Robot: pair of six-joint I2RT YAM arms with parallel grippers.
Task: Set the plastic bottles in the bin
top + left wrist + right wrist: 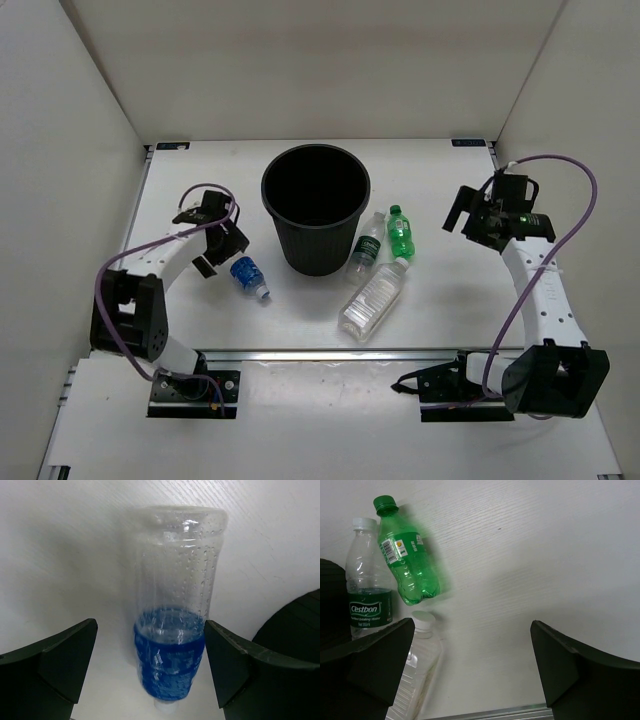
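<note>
The black bin stands upright at the table's middle back. The blue-label bottle lies left of it; in the left wrist view this bottle lies between my open left gripper's jaws, untouched. My left gripper hovers just beside it. The green bottle, the dark-green-label bottle and the larger ribbed bottle lie right of the bin. My right gripper is open and empty, right of them.
White walls enclose the table on three sides. An aluminium rail runs along the near edge by the arm bases. The bin's side shows at the right of the left wrist view.
</note>
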